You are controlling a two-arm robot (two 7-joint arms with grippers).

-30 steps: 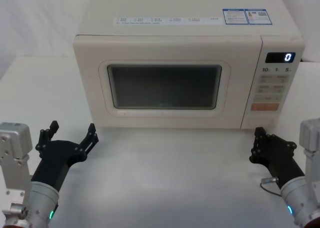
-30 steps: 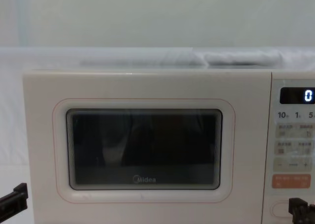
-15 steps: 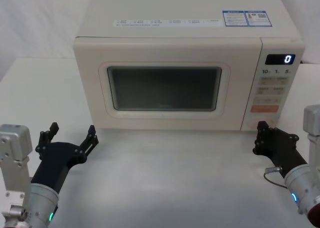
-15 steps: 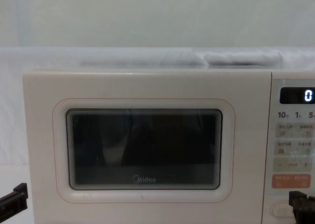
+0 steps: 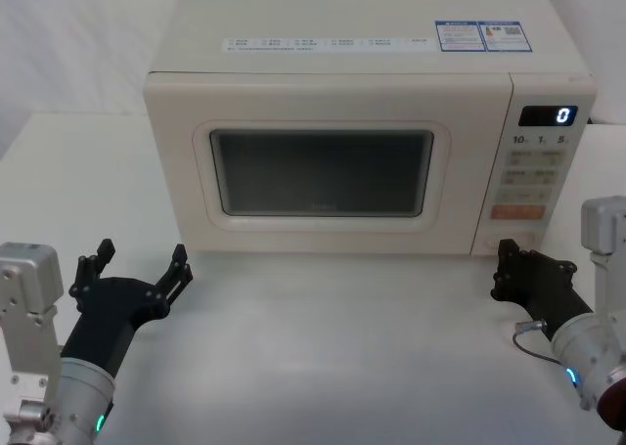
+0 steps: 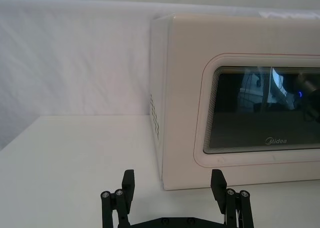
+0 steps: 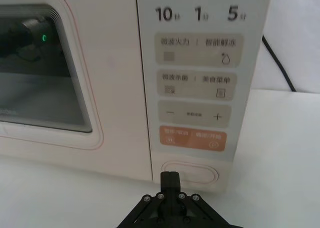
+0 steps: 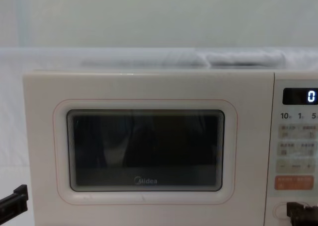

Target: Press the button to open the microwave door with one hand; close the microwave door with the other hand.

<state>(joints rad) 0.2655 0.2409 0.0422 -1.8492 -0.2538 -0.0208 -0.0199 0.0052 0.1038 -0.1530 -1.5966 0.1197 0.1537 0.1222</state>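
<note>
Left gripper [image 5: 137, 267]: nearest the robot, low over the white table [image 5: 333, 347] in front of the microwave's left corner — fingers spread wide, holding nothing, well short of the door.
Right gripper [image 5: 506, 269]: fingers closed together into one narrow tip, pointed at the foot of the keypad panel [image 7: 197, 82]; in the right wrist view the tip sits just in front of the button, and I cannot tell whether it touches.
Button [image 7: 190, 174]: the wide cream oblong at the bottom of the panel, directly under the orange key [image 7: 192, 138]; not visibly pushed in.
Microwave door [image 5: 328, 161]: shut flush with the cabinet, dark window and grey Midea logo [image 8: 146, 181] facing the robot, no gap showing along its edge.
Display [image 5: 548, 115]: reads 0.
Task so far: nothing is finished — the door is not yet open. By my reading the right arm is lined up for the press.
Left to do: push the button, let the door swing out, then close it with the left gripper, which looks placed for that job.
Surface: plain white tabletop; a thin cable [image 5: 528, 330] loops off the right wrist.
Room: pale white backdrop behind the oven; printed labels [image 5: 484, 34] lie on its top, and a dark cord [image 7: 278, 62] runs down behind its right side.
</note>
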